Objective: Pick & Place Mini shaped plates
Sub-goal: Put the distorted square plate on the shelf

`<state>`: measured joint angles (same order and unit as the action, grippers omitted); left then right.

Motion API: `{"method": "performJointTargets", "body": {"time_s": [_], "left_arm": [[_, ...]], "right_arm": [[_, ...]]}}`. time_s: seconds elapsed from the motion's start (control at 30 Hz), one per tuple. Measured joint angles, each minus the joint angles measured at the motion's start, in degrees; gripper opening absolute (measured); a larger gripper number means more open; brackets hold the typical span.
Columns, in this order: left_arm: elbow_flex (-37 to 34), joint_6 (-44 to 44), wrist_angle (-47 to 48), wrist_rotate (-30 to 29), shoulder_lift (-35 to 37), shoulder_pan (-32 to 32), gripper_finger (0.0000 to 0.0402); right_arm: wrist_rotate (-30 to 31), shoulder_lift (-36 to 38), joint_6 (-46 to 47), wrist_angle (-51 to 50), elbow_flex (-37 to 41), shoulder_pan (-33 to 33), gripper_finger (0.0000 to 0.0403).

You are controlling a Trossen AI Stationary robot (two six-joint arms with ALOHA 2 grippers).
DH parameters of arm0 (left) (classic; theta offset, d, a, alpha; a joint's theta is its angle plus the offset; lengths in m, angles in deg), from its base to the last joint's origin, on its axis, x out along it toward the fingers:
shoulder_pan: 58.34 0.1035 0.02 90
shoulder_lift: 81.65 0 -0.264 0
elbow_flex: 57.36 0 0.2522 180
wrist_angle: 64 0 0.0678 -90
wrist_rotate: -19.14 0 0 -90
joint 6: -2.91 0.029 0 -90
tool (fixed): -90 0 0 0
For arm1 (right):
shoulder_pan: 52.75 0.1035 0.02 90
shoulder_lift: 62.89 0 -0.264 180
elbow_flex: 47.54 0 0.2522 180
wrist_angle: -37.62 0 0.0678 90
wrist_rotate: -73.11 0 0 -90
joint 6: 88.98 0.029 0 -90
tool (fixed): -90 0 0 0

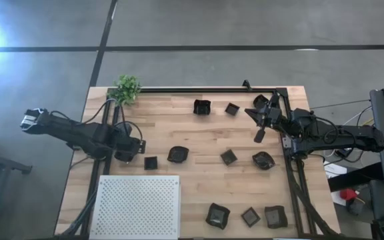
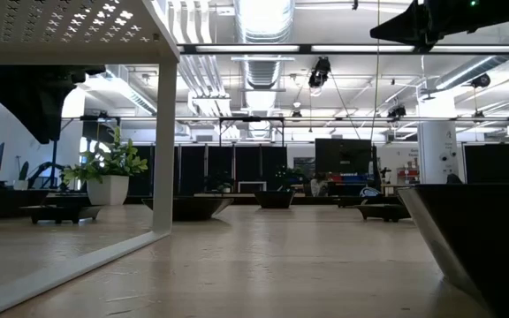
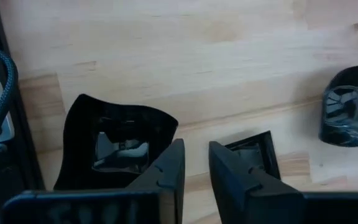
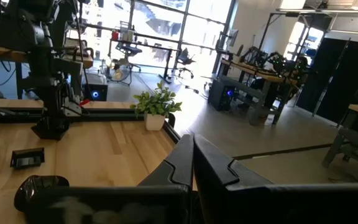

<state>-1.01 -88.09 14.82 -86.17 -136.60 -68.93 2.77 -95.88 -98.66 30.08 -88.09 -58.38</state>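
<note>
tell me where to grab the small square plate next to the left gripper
Probably by its raised rim: one finger inside the hollow, one outside, coming straight down. The small square plate lies flat on the table, too low for a side grip. The left gripper hovers right beside it, fingers slightly apart. The right gripper is far off.

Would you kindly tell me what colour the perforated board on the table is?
White, dotted with small holes; the board shows best in the high view.
</note>
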Motion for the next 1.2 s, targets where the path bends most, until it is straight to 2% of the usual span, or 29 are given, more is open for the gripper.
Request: {"method": "performJointTargets", "body": {"time_s": [0.53, 1.2], "left_arm": [[-5.5, -0.1, -7.5, 3.0, -8.0, 0.5, 0.0067], [-6.2, 1.2, -10.1, 3.0, -14.8, 1.8, 0.0067]], "right_arm": [[0.0, 0.0, 0.2, 0.0, 0.0, 0.0, 0.0008], [0.0, 0.0, 0.0, 0.0, 0.0, 0.0, 0.0008]]}}
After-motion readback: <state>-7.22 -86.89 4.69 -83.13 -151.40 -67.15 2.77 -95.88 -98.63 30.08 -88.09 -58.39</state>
